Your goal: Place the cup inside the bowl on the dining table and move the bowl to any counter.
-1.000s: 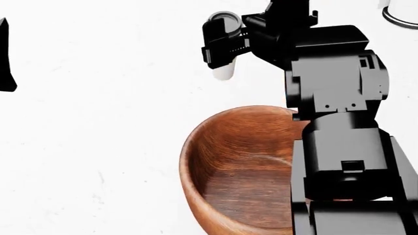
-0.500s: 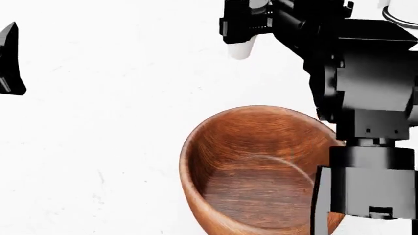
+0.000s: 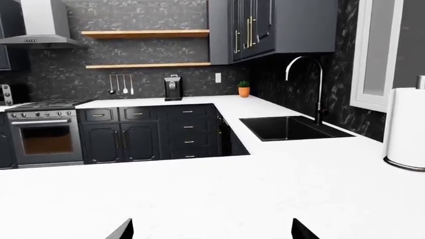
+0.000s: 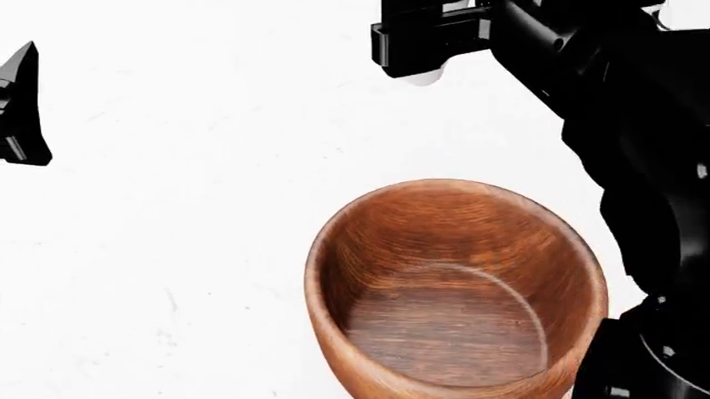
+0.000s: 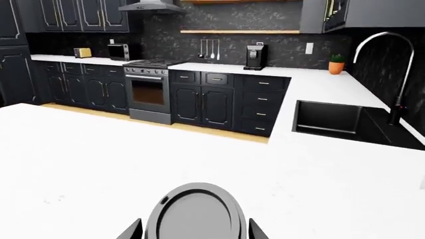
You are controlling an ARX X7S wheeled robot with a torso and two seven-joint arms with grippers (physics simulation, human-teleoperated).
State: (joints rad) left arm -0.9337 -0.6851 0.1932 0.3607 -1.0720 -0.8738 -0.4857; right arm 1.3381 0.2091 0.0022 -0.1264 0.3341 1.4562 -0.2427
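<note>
— So, what is the largest thing in view?

— Seen from the head, the white table (image 4: 166, 249) fills nearly everything. On it, near the lower middle, stands the bowl (image 4: 332, 274), a deep round vessel of reddish-brown wood with thick walls and clear grain. It holds nothing; its dark floor is bare.

— And the arms?

— The right arm (image 4: 633, 125) is a black mass down the right side. At the top edge its right pincer (image 4: 427, 50) is closed around the cup (image 4: 425, 80), of which only a small cream-white base shows below the black fingers. The cup hangs beyond the bowl's far rim, not over its opening. Seen from the right wrist, the cup's round grey lid (image 5: 196, 211) sits between the two dark fingertips (image 5: 131, 230).

— The left side?

— The left pincer (image 3: 211, 232) shows two dark tips spread wide apart with nothing between them. From the head, a black part of it sits at the left edge, well apart from the bowl.

— What has changed in the last second?

— The right arm has lifted and swung away, so the bowl, half hidden before, is now almost fully uncovered. The cup has moved up toward the frame's top. The bowl has not shifted.
</note>
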